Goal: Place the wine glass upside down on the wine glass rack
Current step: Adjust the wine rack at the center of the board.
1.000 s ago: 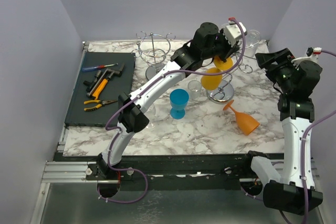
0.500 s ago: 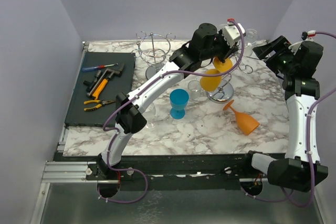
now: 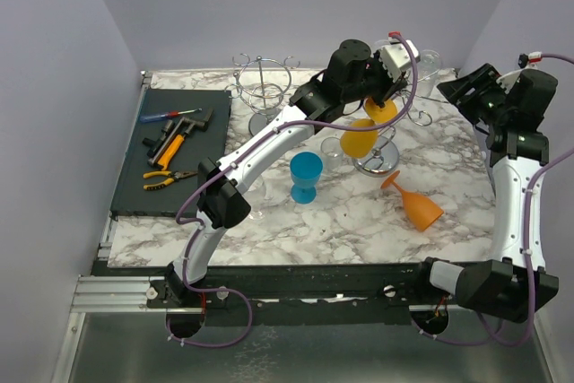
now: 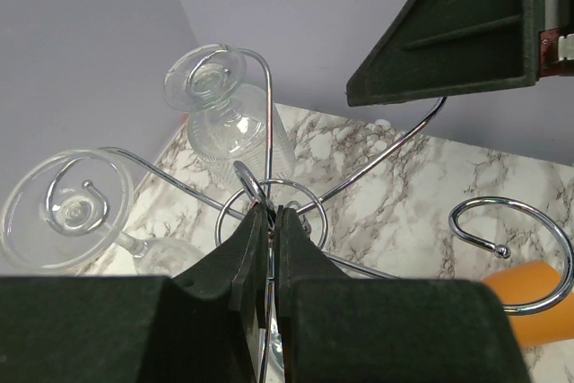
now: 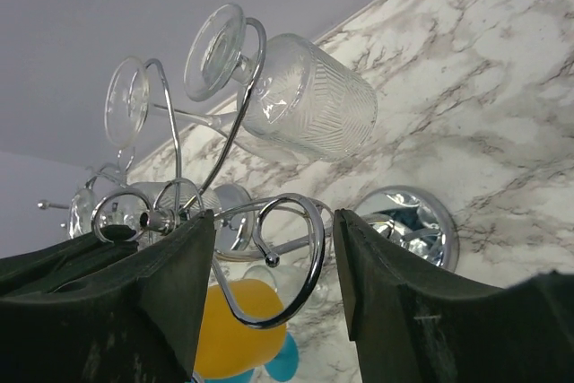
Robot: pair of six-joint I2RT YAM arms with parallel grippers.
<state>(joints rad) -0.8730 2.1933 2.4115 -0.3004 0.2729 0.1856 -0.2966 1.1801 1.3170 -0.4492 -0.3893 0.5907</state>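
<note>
When I look from above, the left gripper (image 3: 384, 91) is at the top of the chrome wire wine glass rack (image 3: 377, 164), near the far edge of the white marble table (image 3: 296, 221). One orange wine glass (image 3: 360, 139) hangs upside down on this rack, its bowl low beside the stem. A second orange wine glass (image 3: 417, 205) lies on its side on the table, in front of the rack and a little to its right. The right gripper (image 3: 448, 89) is in the air to the right of the rack.

From the left wrist, the two black fingers (image 4: 300, 257) are pressed together on the thin ring at the top of the rack. Behind it, a ribbed clear glass (image 4: 235, 132) and a smooth clear glass (image 4: 76, 208) hang by their feet.

From the right wrist, the jaws stand apart, with one empty hook of the rack between the fingers (image 5: 170, 293). I cannot tell if they touch it.
</note>
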